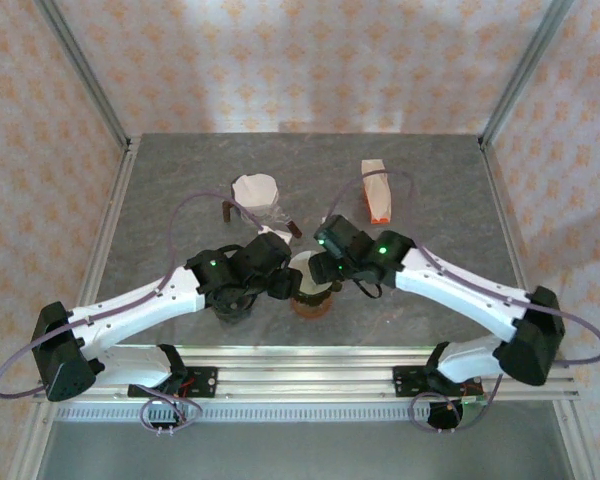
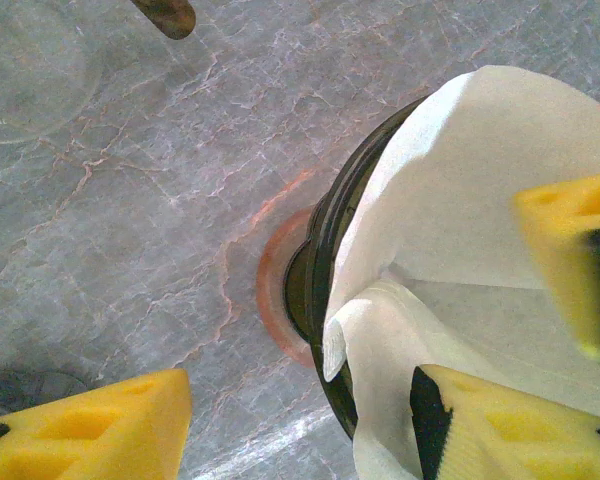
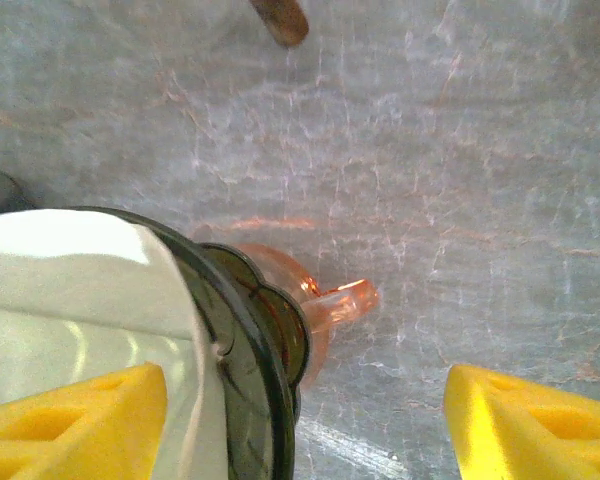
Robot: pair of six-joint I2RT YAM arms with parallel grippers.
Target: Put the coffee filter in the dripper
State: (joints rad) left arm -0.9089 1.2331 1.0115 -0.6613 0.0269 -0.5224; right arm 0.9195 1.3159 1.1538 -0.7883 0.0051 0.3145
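Yellow fingers (image 2: 80,435) of our left gripper (image 2: 300,400) stand spread and released, straddling the dripper (image 2: 320,240) rim. We see the coffee filter (image 2: 460,180) seated inside it, mouth upward, long axis roughly upright, its tip hidden. Our right gripper (image 3: 305,400) is likewise released, grasping nothing.

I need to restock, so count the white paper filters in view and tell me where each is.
2. One filter sits in the dark dripper mid-table; a second filter stands back left. The orange-white pack back right may hide more.
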